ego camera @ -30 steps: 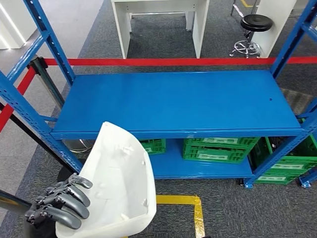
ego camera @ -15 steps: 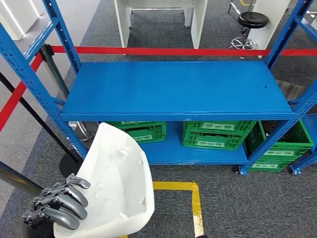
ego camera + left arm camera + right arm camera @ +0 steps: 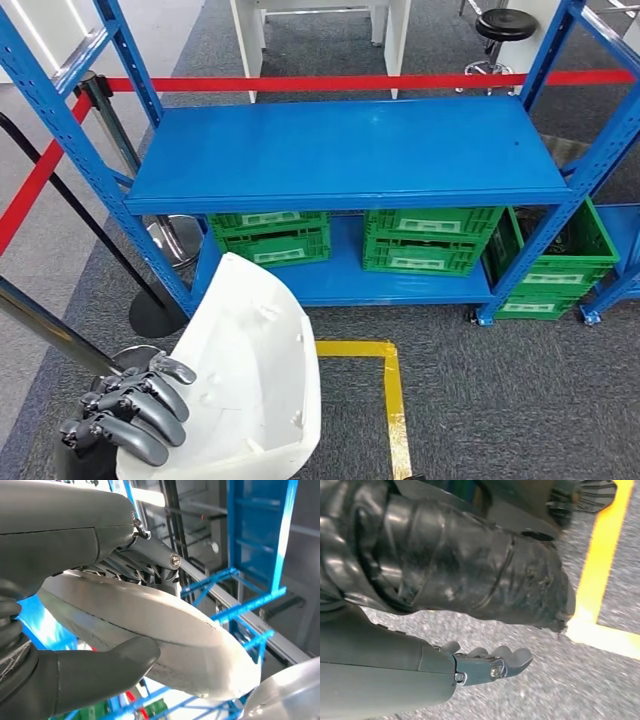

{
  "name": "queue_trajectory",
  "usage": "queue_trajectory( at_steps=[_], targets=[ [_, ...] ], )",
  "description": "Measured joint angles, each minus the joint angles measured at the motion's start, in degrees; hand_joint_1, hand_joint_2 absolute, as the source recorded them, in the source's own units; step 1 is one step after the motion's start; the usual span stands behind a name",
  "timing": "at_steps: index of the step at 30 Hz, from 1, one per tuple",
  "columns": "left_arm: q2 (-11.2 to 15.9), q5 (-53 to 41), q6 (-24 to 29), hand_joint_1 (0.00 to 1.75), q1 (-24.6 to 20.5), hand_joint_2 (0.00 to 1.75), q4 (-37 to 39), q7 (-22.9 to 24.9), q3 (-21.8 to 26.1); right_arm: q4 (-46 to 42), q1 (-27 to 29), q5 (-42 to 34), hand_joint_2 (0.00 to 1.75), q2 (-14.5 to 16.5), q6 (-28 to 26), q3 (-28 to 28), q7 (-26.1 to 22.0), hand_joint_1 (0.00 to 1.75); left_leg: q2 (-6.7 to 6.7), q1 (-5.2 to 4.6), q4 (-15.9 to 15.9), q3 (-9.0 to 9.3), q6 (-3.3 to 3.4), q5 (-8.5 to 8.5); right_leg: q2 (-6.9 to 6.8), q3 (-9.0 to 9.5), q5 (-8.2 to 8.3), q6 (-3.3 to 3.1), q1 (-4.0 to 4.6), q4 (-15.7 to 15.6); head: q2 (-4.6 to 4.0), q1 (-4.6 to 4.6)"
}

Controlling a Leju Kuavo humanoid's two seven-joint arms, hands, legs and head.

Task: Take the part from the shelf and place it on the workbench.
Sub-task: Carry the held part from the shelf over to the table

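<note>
Half the job looks done, going by how things sit. The left hand [image 3: 124,415] grips the white part [image 3: 245,385], dark fingers [image 3: 143,400] wrapped over its rim in the head view; the left wrist view shows the thumb [image 3: 102,672] pressed under the curved shell [image 3: 151,625] and the fingers clamped on top, so that's a solid hold. The part hangs low in front of the robot, over the grey carpet and just beside the yellow floor tape [image 3: 392,390], well apart from the blue shelf [image 3: 347,155], whose top level has nothing on it. Green crates [image 3: 430,240] sit on the lower level.

The right hand [image 3: 486,662] hangs by the robot's side over the carpet, holding nothing, fingers straight and side by side, so I'd call it pressed together rather than spread.

What's left: carrying the part to the counter and setting it down. A white table [image 3: 249,40] stands behind the red barrier belt [image 3: 362,82], but whether that's the drop spot is anyone's guess.
</note>
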Motion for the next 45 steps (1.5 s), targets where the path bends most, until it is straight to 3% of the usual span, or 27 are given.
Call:
queue_trajectory(
  at_steps=[2,3,5,7,9,11,13,14,16,18,19,20,21,23,25,26,28,30,33,34,35,36,38,40,41,43,45],
  targets=[
    [-0.6,0.9,-2.4,1.75,0.2,1.75,0.5,0.0,0.9,0.0,0.0,0.1,0.00,0.0,0.1,-0.1,-0.2,0.00,-0.09,0.05,7.2,-1.37,-0.36,-5.84,-0.11,-1.30,1.28,-0.49,0.21,0.2,0.00,-0.43],
    [-1.2,1.6,-3.8,1.75,0.2,1.75,1.0,0.1,1.6,0.0,0.1,0.2,0.00,0.0,0.2,-0.2,-0.4,0.00,-0.11,0.06,10.6,-1.73,-0.40,-7.33,-0.13,-2.13,1.91,-0.58,0.34,0.5,0.00,-0.56],
    [-2.5,2.7,-6.4,1.75,0.3,1.75,2.9,0.1,3.4,0.0,0.1,0.2,0.00,-0.1,0.5,-0.4,-0.7,0.00,-0.15,0.02,12.5,-0.27,-0.07,-6.51,-0.11,-4.08,2.95,-0.66,0.66,1.2,0.00,-0.69],
    [-4.1,2.3,-7.7,1.75,0.2,1.75,5.4,0.1,5.3,-0.1,0.2,0.3,0.00,-0.4,1.3,-0.5,-0.8,0.00,-0.31,-0.28,6.3,4.59,1.05,-3.79,0.00,-5.81,3.76,-0.68,0.96,1.9,0.00,-0.72],
    [-5.7,-1.5,-5.9,1.75,0.0,1.75,7.9,0.5,7.1,-0.1,0.2,0.4,0.00,-0.8,2.4,-0.5,-0.8,0.00,-0.52,-0.72,-1.8,9.47,2.41,-3.27,0.11,-7.00,4.65,-0.29,1.14,2.3,0.00,-0.69],
    [-6.9,-9.5,-0.3,1.75,-0.4,1.75,10.4,2.0,8.5,-0.1,0.3,0.4,0.00,-1.2,3.1,-0.7,-0.8,0.00,-0.60,-1.15,-5.2,10.92,3.01,-3.42,0.11,-7.70,5.75,0.53,0.92,2.1,0.00,-0.72],
    [-7.7,-16.2,4.9,1.75,-0.7,1.75,12.7,3.7,9.7,-0.1,0.5,0.5,0.00,-1.5,3.3,-1.0,-0.8,0.00,-0.41,-1.15,-6.3,10.39,3.18,-2.07,0.17,-8.18,6.12,1.34,0.70,1.9,0.00,-0.83],
    [-8.1,-17.5,6.1,1.75,-0.8,1.75,13.8,4.2,10.0,-0.1,0.6,0.6,0.00,-1.7,3.3,-1.2,-0.8,0.00,-0.27,-1.01,-6.8,10.01,3.35,-1.30,0.23,-8.72,5.04,1.68,0.69,2.6,0.00,-0.79],
    [-8.8,-17.9,7.2,1.75,-1.1,1.75,15.4,4.7,10.4,-0.1,0.7,0.8,0.00,-1.9,3.2,-1.3,-0.7,0.00,-0.04,-0.72,-7.2,8.83,3.46,0.03,0.32,-10.42,0.15,2.26,0.50,7.2,0.00,-0.40],
    [-9.2,-18.0,8.0,1.75,-1.1,1.75,16.7,5.2,10.6,-0.1,0.6,1.0,0.00,-2.0,2.9,-1.4,-0.7,0.00,0.06,-0.67,-6.8,6.98,3.41,1.06,0.30,-12.09,-4.15,2.81,0.24,14.4,0.00,0.00],
    [-9.3,-18.1,8.3,1.75,-1.1,1.75,17.3,5.4,10.6,-0.1,0.6,1.1,0.00,-2.1,2.7,-1.5,-0.7,0.00,0.14,-0.62,-6.4,5.96,3.28,1.55,0.29,-12.22,-4.39,3.07,0.13,16.9,0.00,0.05],
    [-9.4,-18.1,8.5,1.75,-1.1,1.75,17.7,5.4,10.7,-0.1,0.6,1.2,0.00,-2.1,2.6,-1.6,-0.7,0.00,0.21,-0.54,-5.9,4.90,3.11,1.99,0.28,-11.58,-3.33,3.31,0.00,17.8,0.00,0.07],
    [-9.5,-18.1,8.7,1.75,-1.1,1.75,18.1,5.5,10.7,-0.1,0.6,1.3,0.00,-2.2,2.6,-1.6,-0.7,0.00,0.24,-0.40,-5.3,3.83,2.89,2.37,0.27,-9.95,-1.45,3.54,-0.15,16.7,0.00,0.08],
    [-9.6,-18.0,8.9,1.75,-1.1,1.75,18.6,5.5,10.7,-0.2,0.6,1.5,0.00,-2.3,2.8,-1.6,-0.7,0.00,0.23,-0.20,-4.0,1.92,2.30,2.97,0.31,-4.41,0.53,4.08,-0.39,9.4,0.00,0.18],
    [-9.7,-17.5,9.2,1.75,-1.0,1.75,18.8,5.2,10.8,-0.2,0.4,1.6,0.00,-2.4,2.8,-1.7,-0.8,0.00,0.21,-0.23,-3.0,0.74,1.68,3.73,0.47,-0.28,-0.72,3.68,-0.26,2.8,0.00,0.27],
    [-9.7,-16.9,9.3,1.75,-0.9,1.75,18.8,4.7,10.8,-0.3,0.4,1.6,0.00,-2.3,2.5,-1.7,-0.8,0.00,0.20,-0.28,-2.9,0.47,1.42,4.22,0.55,0.39,-1.31,3.21,-0.05,1.6,0.00,0.30],
    [-9.6,-15.2,9.4,1.75,-0.1,1.75,18.7,3.2,10.8,-0.3,0.6,1.6,0.00,-2.2,1.5,-1.8,-0.8,0.00,0.14,-0.20,-2.9,0.10,0.90,4.74,0.52,-0.61,-0.82,2.06,-0.04,1.4,0.00,0.29],
    [-9.4,-13.9,9.4,1.75,0.8,1.75,18.5,2.1,10.9,-0.3,0.6,1.6,0.00,-1.8,0.8,-1.8,-0.8,0.00,-0.03,-0.07,-0.7,-0.64,0.22,1.45,0.28,-1.67,0.23,0.79,-0.14,1.4,0.00,0.07],
    [-9.2,-13.5,9.3,1.75,1.6,1.75,18.3,1.6,11.2,-0.3,0.6,1.6,0.00,-1.4,0.5,-1.9,-0.8,0.00,-0.16,0.03,9.5,-2.23,-0.41,-6.95,-0.07,-3.60,2.00,-0.18,0.04,1.7,0.00,-0.47],
    [-9.1,-13.2,9.2,1.75,1.8,1.75,18.3,1.5,11.3,-0.3,0.6,1.6,0.00,-1.4,0.5,-1.9,-0.8,0.00,-0.17,0.03,12.4,-2.20,-0.39,-7.87,-0.14,-4.51,2.54,-0.25,0.15,2.0,0.00,-0.56],
    [-9.0,-12.5,9.1,1.75,1.9,1.75,18.1,1.3,11.3,-0.3,0.6,1.7,0.00,-1.4,0.5,-1.9,-0.8,0.00,-0.19,0.02,13.6,-1.49,-0.24,-7.50,-0.20,-5.47,3.01,-0.29,0.27,2.3,0.00,-0.62],
    [-8.9,-11.4,8.9,1.75,2.2,1.75,17.6,1.0,11.3,-0.3,0.6,1.8,0.00,-1.4,0.5,-1.9,-0.8,0.00,-0.22,-0.02,12.6,0.15,0.04,-6.17,-0.20,-6.41,3.44,-0.32,0.43,2.6,0.00,-0.67],
    [-8.2,-8.8,8.7,1.75,2.6,1.75,15.4,0.4,11.0,-0.3,0.6,2.0,0.00,-1.2,0.5,-1.9,-1.0,0.00,-0.38,-0.28,5.6,5.60,1.17,-3.89,-0.10,-7.82,4.24,-0.30,0.69,3.1,0.00,-0.66],
    [-7.3,-7.6,8.9,1.75,3.0,1.75,13.0,0.0,10.5,-0.3,0.5,2.1,0.00,-0.9,0.5,-1.9,-1.2,0.00,-0.56,-0.70,-2.2,10.53,2.17,-4.10,-0.02,-8.52,5.17,0.12,0.72,3.2,0.00,-0.56],
    [-7.0,-7.5,9.0,1.75,3.1,1.75,12.1,0.0,10.3,-0.3,0.5,2.1,0.00,-0.8,0.5,-1.9,-1.3,0.00,-0.62,-0.95,-4.4,11.59,2.42,-4.49,-0.04,-8.75,5.74,0.50,0.58,3.1,0.00,-0.55],
    [-6.5,-7.4,9.1,1.75,3.5,1.75,11.0,0.0,10.0,-0.3,0.5,2.2,0.00,-0.6,0.5,-1.9,-1.4,0.00,-0.53,-1.14,-5.8,11.58,2.55,-3.61,-0.06,-9.10,6.58,1.36,0.33,2.8,0.00,-0.61],
    [-6.2,-7.4,9.1,1.75,3.7,1.75,10.2,0.0,9.8,-0.3,0.6,2.2,0.00,-0.5,0.5,-1.9,-1.5,0.00,-0.25,-0.94,-6.4,10.62,2.99,-2.07,0.05,-9.90,4.29,1.97,0.28,4.1,0.00,-0.50]
  ],
)
